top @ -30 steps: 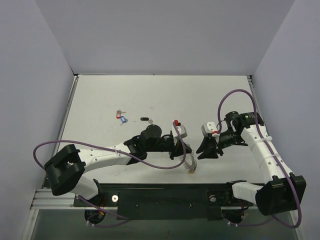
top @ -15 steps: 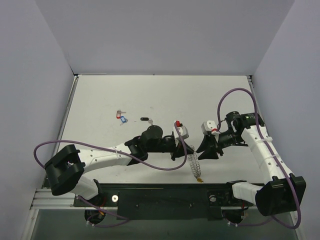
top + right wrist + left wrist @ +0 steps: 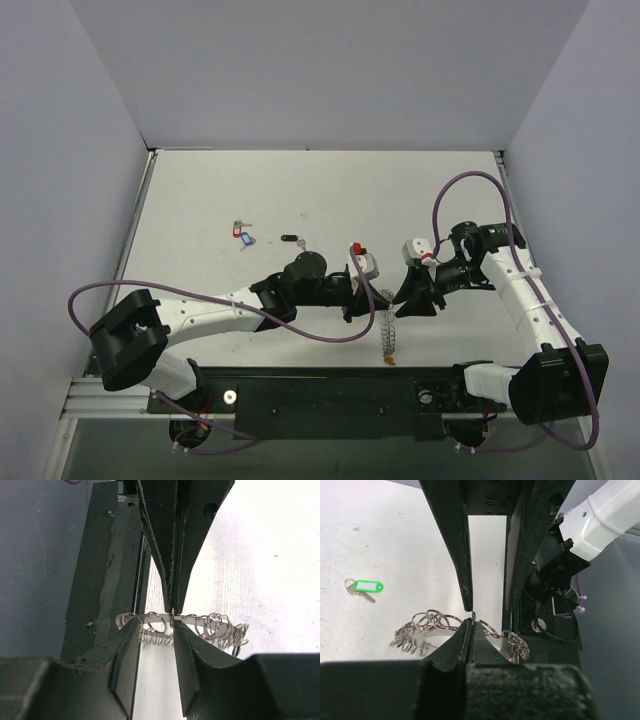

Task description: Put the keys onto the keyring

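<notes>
Keyring (image 3: 427, 621) swung straighter under clamped left pincer (image 3: 472, 619); looped silvery metal.

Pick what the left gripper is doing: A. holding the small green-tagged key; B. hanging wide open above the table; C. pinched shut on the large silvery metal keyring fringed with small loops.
C: the left wrist view shows the left gripper closed on the silvery loop-fringed keyring.

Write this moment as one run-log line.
left tool: shut on keyring | right tool: open, at keyring | loose keys: off keyring
</notes>
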Available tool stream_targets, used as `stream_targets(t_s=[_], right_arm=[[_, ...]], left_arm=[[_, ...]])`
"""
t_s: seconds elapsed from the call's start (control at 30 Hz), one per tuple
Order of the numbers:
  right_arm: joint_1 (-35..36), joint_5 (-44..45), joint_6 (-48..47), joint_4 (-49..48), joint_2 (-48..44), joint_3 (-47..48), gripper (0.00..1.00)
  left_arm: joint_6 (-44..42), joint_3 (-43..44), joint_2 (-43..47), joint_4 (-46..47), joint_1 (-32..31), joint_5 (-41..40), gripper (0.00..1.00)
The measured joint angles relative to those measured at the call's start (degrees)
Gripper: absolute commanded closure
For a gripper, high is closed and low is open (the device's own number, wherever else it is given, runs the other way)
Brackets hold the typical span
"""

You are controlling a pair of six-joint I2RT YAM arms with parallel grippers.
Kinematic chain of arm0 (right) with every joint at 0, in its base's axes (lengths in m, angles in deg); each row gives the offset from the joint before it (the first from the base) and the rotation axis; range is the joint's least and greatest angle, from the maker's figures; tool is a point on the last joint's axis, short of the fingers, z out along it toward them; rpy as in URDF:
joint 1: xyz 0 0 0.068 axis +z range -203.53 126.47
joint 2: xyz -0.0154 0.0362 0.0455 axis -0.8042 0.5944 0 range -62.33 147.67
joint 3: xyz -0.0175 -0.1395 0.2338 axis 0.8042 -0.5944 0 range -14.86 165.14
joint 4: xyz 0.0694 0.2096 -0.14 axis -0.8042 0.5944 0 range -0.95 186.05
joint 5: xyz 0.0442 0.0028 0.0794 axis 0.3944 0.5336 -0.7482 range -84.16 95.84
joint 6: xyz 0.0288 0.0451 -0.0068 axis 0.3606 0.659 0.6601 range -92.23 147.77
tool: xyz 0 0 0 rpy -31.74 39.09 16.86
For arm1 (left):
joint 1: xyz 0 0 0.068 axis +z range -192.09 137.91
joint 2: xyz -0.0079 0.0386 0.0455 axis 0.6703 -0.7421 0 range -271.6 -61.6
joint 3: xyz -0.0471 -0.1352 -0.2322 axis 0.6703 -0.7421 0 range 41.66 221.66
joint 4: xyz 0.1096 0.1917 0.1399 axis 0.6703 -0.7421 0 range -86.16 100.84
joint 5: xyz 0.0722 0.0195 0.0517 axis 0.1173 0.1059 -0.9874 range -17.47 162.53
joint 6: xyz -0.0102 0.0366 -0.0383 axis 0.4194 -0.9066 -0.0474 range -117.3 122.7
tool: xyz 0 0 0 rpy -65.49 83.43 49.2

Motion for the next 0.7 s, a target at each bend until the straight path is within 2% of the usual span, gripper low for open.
stream_targets(t_s=[0.17,0.43,0.53,0.63,0.7], right_arm=[[0.0,0.0,0.0,-0.1,0.5,-0.1,0.73],[0.1,0.0,-0.2,-0.3,0.6,-0.1,0.86],[0.1,0.0,-0.2,-0.5,0.8,-0.2,0.87],[0.2,0.1,-0.2,-0.6,1.3,-0.2,0.98],[0.4,0.2,-0.2,-0.9,1.4,-0.2,1.00]], left_arm=[[0.0,0.1,0.0,0.4,-0.1,0.0,1.00],[0.3,0.7,0.0,0.6,-0.3,0.0,1.00],[0.5,0.7,0.0,0.8,-0.3,0.0,1.00],[0.6,0.7,-0.2,0.9,-0.3,0.0,1.00],[0.7,0.7,-0.3,1.0,-0.3,0.0,1.00]])
